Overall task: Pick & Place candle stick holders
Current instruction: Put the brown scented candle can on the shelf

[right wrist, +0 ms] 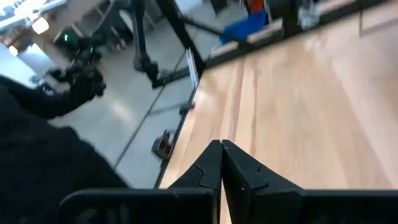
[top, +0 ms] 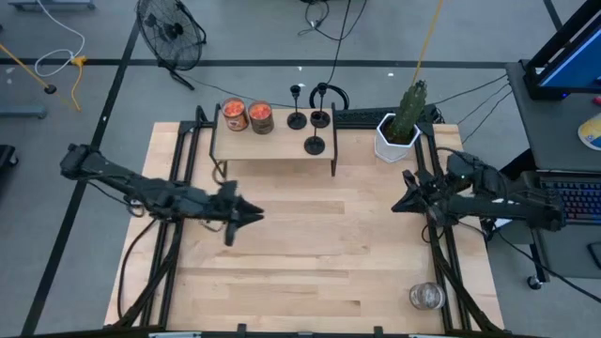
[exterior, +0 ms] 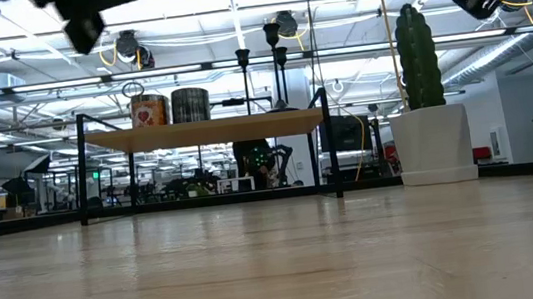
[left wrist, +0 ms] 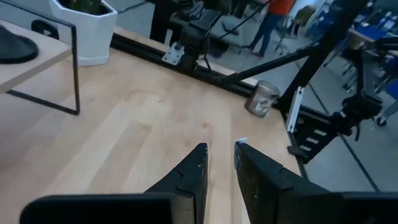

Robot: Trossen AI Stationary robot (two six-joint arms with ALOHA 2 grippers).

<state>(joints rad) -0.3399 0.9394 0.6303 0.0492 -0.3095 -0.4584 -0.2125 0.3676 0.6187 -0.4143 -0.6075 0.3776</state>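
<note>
Three small black candle stick holders [top: 297, 119] [top: 320, 117] [top: 315, 144] stand upright on their round bases on the right half of a low wooden shelf [top: 272, 150] at the table's far side. In the low view their stems and cups [exterior: 271, 30] rise above the shelf top. My left gripper [top: 255, 216] hovers over the table's middle left, pointing right, its fingers a little apart and empty [left wrist: 221, 149]. My right gripper [top: 398, 205] hovers at the right side, pointing left, shut and empty [right wrist: 221, 144].
Two glass jars with orange contents [top: 246, 116] stand on the shelf's left half. A cactus in a white pot [top: 398, 133] stands right of the shelf. A clear glass jar [top: 425, 297] stands at the near right corner. Bare wood lies between the arms.
</note>
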